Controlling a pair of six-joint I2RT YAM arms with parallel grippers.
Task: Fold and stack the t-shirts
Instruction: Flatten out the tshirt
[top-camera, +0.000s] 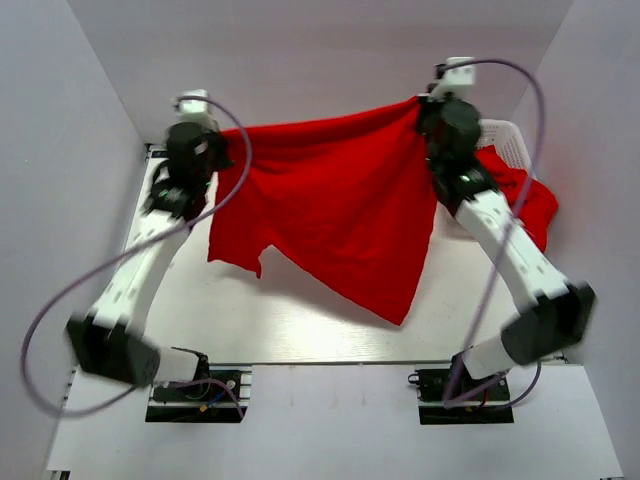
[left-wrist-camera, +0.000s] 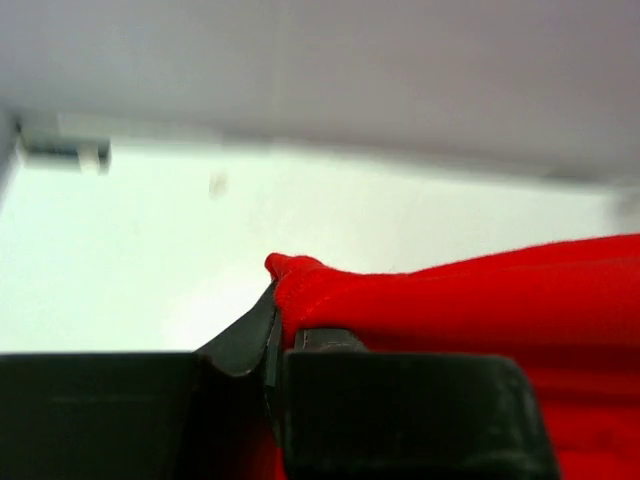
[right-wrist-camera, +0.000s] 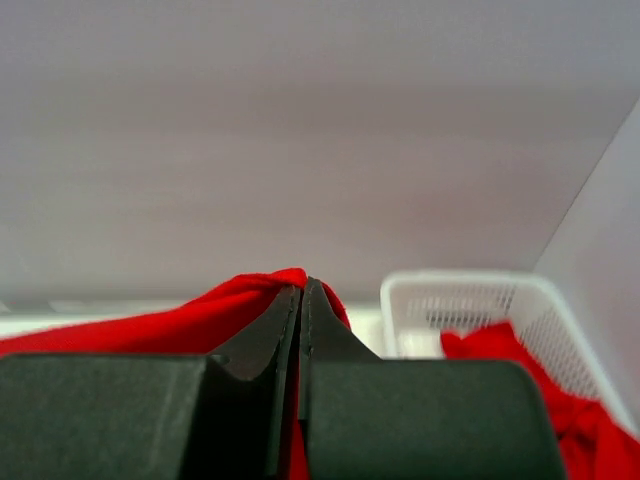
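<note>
A bright red t-shirt hangs spread in the air between my two grippers above the table. My left gripper is shut on its left top corner; in the left wrist view the cloth bunches over the fingers. My right gripper is shut on the right top corner; in the right wrist view the red cloth sticks out between the closed fingers. The shirt's lower tip hangs down toward the table. More red t-shirts lie in and over the basket.
A white lattice basket stands at the far right behind my right arm; it also shows in the right wrist view with red cloth in it. The white table lies below, with grey walls on three sides.
</note>
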